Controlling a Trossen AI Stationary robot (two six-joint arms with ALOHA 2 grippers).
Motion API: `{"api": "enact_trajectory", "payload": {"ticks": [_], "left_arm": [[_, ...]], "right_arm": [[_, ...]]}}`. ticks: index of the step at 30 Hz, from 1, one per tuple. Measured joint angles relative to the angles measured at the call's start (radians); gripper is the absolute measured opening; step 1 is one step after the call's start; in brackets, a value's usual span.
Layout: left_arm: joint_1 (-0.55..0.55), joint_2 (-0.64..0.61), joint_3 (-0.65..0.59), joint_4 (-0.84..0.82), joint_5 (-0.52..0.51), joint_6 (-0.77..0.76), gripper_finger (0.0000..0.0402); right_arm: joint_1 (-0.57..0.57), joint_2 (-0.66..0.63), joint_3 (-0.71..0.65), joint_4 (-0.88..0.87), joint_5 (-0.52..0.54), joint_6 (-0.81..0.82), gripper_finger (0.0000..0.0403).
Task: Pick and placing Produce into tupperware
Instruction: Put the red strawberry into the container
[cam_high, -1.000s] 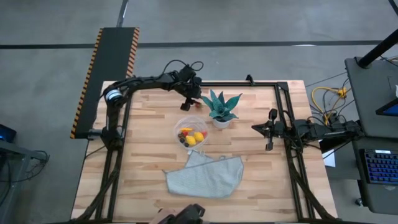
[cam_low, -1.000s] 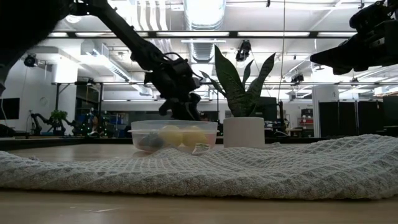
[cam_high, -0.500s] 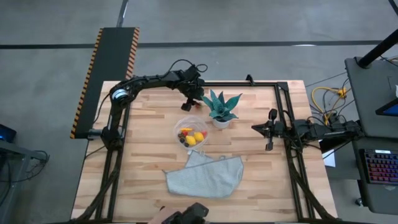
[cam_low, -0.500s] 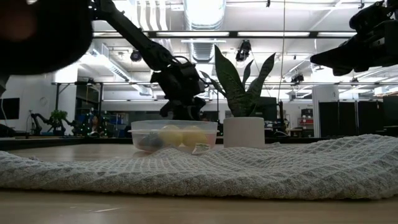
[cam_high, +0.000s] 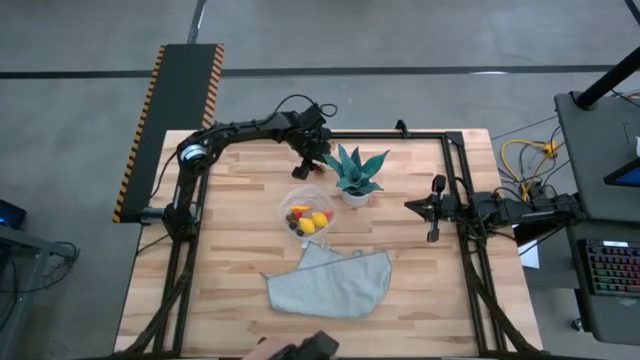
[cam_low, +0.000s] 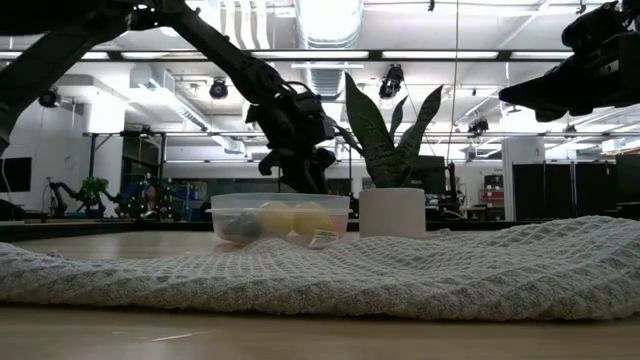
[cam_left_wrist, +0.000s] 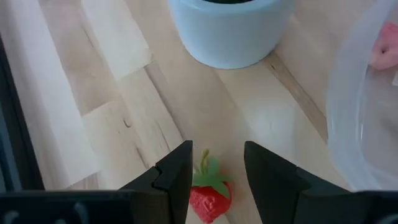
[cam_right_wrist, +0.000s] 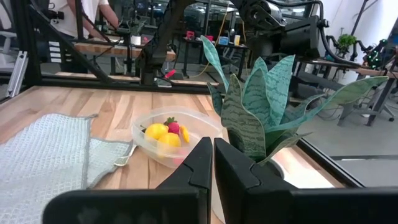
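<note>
The clear round tupperware (cam_high: 307, 212) stands mid-table and holds yellow lemons, red pieces and a dark one (cam_right_wrist: 166, 134). One red strawberry with a green cap (cam_left_wrist: 210, 194) lies on the wood near the far edge, beside the white plant pot (cam_left_wrist: 227, 31). My left gripper (cam_high: 307, 165) is open just above it, one finger on each side (cam_left_wrist: 217, 152); I see no touch. My right gripper (cam_high: 408, 205) is shut (cam_right_wrist: 213, 162) and waits above the table's right side.
The teal spiky plant in its white pot (cam_high: 355, 175) stands just right of my left gripper. A grey knitted cloth (cam_high: 330, 280) lies toward the near edge. The tupperware's wall (cam_left_wrist: 367, 124) is close to the strawberry. Black frame rails border the table.
My left gripper has shifted a little toward the table's right, closer to the plant pot, staying low by the far edge. The right arm has kept still.
</note>
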Motion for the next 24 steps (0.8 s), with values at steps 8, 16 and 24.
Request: {"api": "enact_trajectory", "payload": {"ticks": [8, 16, 24], "left_arm": [[-0.006, 0.011, 0.004, 0.004, -0.002, -0.014, 0.013], [-0.016, 0.064, 0.062, -0.006, -0.021, -0.038, 0.013], [-0.014, 0.09, 0.087, -0.113, -0.057, -0.014, 0.013]], "right_arm": [[0.0, 0.0, 0.0, 0.0, 0.0, 0.0, 0.0009], [0.0, 0.0, 0.0, 0.0, 0.0, 0.0, 0.0009], [0.0, 0.0, 0.0, 0.0, 0.0, 0.0, 0.0009]]}}
